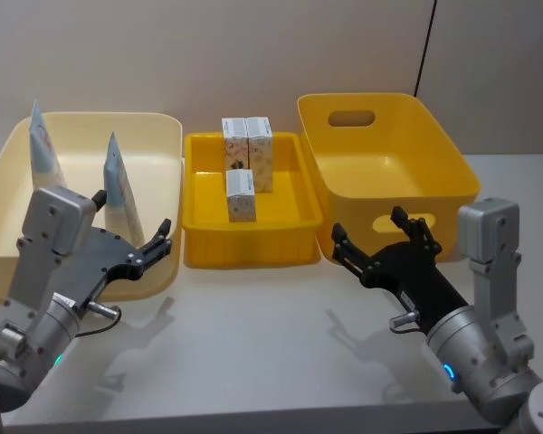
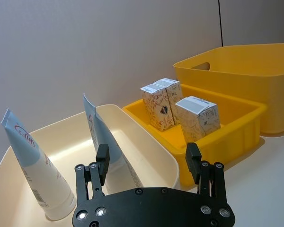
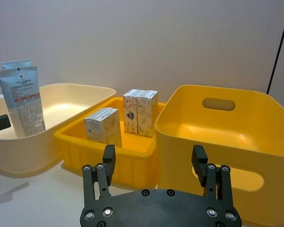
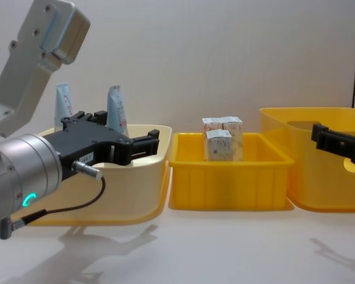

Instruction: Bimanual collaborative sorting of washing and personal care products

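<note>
Two pale blue-white squeeze tubes (image 1: 45,149) (image 1: 119,185) stand upright in the cream bin (image 1: 154,136) at the left. Three small printed boxes (image 1: 234,143) (image 1: 260,152) (image 1: 241,194) stand in the shallow yellow tray (image 1: 244,249) in the middle. My left gripper (image 1: 133,212) hovers open over the near right part of the cream bin, close to the nearer tube (image 2: 97,137), holding nothing. My right gripper (image 1: 368,226) hangs open and empty in front of the large yellow bin (image 1: 389,172), at its near left corner.
The three containers stand side by side along the back of the white table (image 1: 271,344), close to the wall. The large yellow bin (image 3: 217,137) holds nothing that I can see. Open tabletop lies in front of the containers, under both arms.
</note>
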Controlling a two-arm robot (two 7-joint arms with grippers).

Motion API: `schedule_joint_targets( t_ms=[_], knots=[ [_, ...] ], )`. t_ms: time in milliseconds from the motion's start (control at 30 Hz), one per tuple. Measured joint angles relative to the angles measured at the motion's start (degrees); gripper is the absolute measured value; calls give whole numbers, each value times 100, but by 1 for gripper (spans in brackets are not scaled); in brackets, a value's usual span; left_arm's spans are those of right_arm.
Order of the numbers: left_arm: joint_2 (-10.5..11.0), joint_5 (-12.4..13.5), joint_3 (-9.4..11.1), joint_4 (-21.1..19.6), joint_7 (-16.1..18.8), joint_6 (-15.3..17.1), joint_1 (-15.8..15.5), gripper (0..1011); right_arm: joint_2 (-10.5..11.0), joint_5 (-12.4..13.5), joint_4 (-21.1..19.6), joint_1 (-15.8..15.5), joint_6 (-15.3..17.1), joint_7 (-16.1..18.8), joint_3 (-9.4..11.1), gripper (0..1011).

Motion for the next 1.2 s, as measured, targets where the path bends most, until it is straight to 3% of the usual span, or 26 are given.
schedule_joint_targets(
  t_ms=[600, 967, 1000, 1133, 1200],
  knots=[
    [0, 0, 0, 0, 0, 0, 0, 1003, -55, -52, -43, 14, 121, -58, -53, 1001],
    [0, 0, 0, 0, 0, 0, 0, 1002, -319, -138, -495, 108, 1155, -377, -263, 1001],
    [0, 0, 0, 0, 0, 0, 0, 1004, -397, -149, -613, 143, 1445, -466, -305, 1001],
    [0, 0, 0, 0, 0, 0, 0, 1003, -520, -169, -761, 217, 1924, -618, -378, 1001],
    [0, 0, 0, 0, 0, 0, 0, 1003, -670, -216, -879, 345, 2446, -802, -468, 1001]
  ],
)
